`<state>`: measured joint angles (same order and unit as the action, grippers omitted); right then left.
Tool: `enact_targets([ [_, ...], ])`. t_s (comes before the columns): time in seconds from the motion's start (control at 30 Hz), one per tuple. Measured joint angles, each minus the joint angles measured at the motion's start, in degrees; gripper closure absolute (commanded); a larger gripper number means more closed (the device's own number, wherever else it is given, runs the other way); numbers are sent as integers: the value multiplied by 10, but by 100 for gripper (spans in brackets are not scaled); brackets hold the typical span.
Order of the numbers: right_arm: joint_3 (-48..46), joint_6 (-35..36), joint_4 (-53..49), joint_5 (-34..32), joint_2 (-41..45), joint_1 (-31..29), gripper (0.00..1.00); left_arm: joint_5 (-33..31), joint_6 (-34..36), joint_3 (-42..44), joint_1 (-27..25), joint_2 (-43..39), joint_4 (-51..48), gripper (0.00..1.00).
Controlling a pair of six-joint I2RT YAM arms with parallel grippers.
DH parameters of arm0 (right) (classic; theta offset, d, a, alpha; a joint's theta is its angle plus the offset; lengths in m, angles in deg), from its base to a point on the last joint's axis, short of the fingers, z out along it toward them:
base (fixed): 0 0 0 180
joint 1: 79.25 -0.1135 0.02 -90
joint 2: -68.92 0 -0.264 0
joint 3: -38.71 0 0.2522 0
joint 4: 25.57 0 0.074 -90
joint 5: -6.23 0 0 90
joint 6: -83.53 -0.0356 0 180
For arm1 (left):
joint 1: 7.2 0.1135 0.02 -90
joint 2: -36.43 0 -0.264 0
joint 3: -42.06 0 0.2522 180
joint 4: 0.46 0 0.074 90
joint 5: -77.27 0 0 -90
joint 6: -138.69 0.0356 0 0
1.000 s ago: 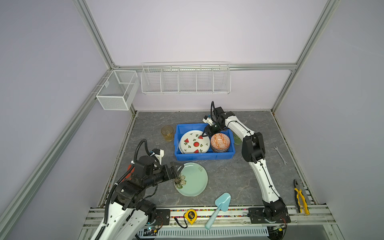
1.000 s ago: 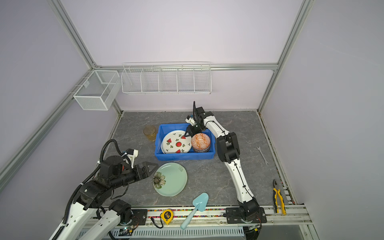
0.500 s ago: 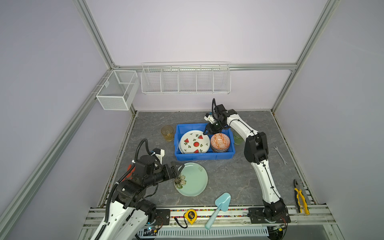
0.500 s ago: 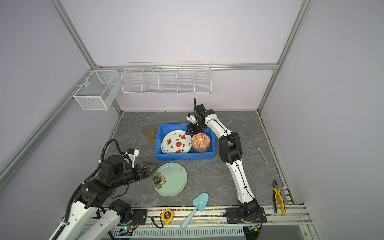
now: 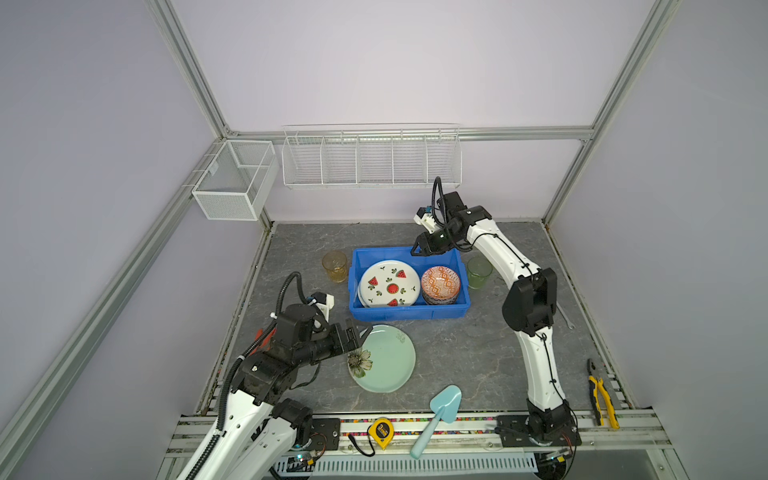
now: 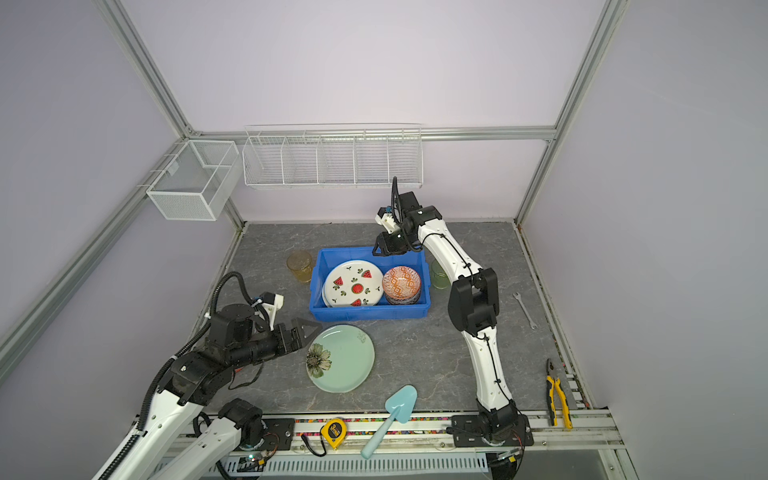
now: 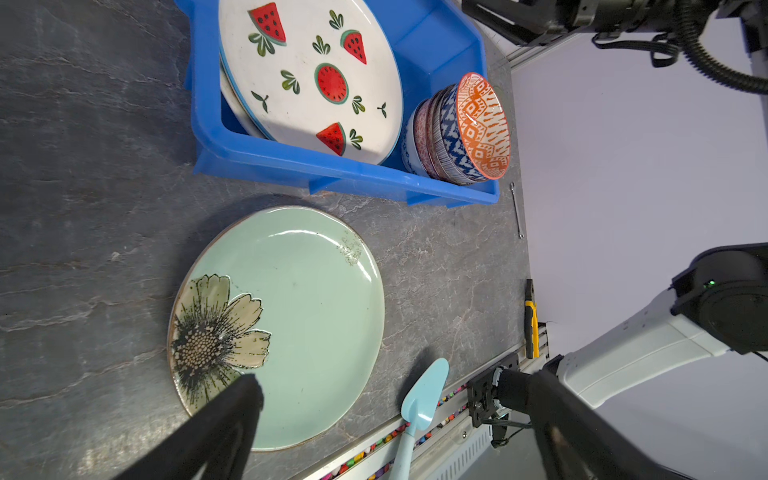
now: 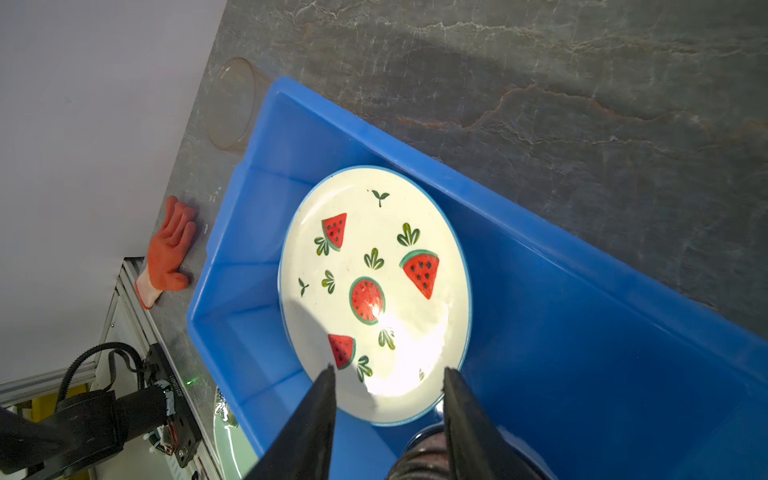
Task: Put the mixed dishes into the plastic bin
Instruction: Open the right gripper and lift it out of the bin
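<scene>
The blue plastic bin [image 5: 409,313] [image 6: 370,313] holds the watermelon plate [image 5: 389,284] [image 8: 374,270] and a stack of patterned bowls [image 5: 440,284] [image 7: 478,129] with the orange one on top. A mint green flower plate [image 5: 386,361] [image 7: 299,316] lies on the table in front of the bin. An amber cup [image 5: 334,266] stands left of the bin and a green cup [image 5: 479,272] right of it. My left gripper [image 5: 357,336] [image 7: 395,380] is open at the mint plate's left rim. My right gripper [image 5: 415,249] [image 8: 390,369] hangs open and empty over the bin's back edge.
A teal scoop [image 5: 440,409] and a yellow tape measure [image 5: 381,432] lie at the front rail. Pliers [image 5: 600,395] and a wrench [image 5: 565,316] lie at the right. White wire baskets [image 5: 370,160] hang on the back wall. A red glove [image 8: 168,249] lies by the left wall.
My right gripper has lifted away from the bowl stack toward the bin's back edge, with its jaws slightly wider. The left arm has hardly moved.
</scene>
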<state>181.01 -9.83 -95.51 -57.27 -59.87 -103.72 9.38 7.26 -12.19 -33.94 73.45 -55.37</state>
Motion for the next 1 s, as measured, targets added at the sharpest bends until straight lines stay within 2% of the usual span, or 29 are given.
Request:
enact_targets([
  [0.3, -127, 7, 0, -31, 163, 0, 51, -27, 2, -3, 0, 62, 3, 0],
  [0.57, -291, 2, 18, -49, 306, 0, 44, -104, 12, -38, 1, 102, -49, 0],
  [0.6, -306, 0, 21, -50, 319, 0, 41, -111, 15, -42, 1, 106, -55, 0],
  [0.67, -351, -5, 31, -55, 353, -1, 12, -119, 20, -46, 2, 116, -60, 0],
  [0.7, -368, -8, 33, -57, 366, -1, 4, -118, 22, -46, 3, 121, -60, 0],
  [0.77, -406, -11, 35, -61, 395, -1, 12, -116, 22, -43, 5, 135, -56, 0],
  [1.0, -506, -36, 51, -63, 474, -12, 12, -112, 12, -5, 5, 172, -40, 0],
])
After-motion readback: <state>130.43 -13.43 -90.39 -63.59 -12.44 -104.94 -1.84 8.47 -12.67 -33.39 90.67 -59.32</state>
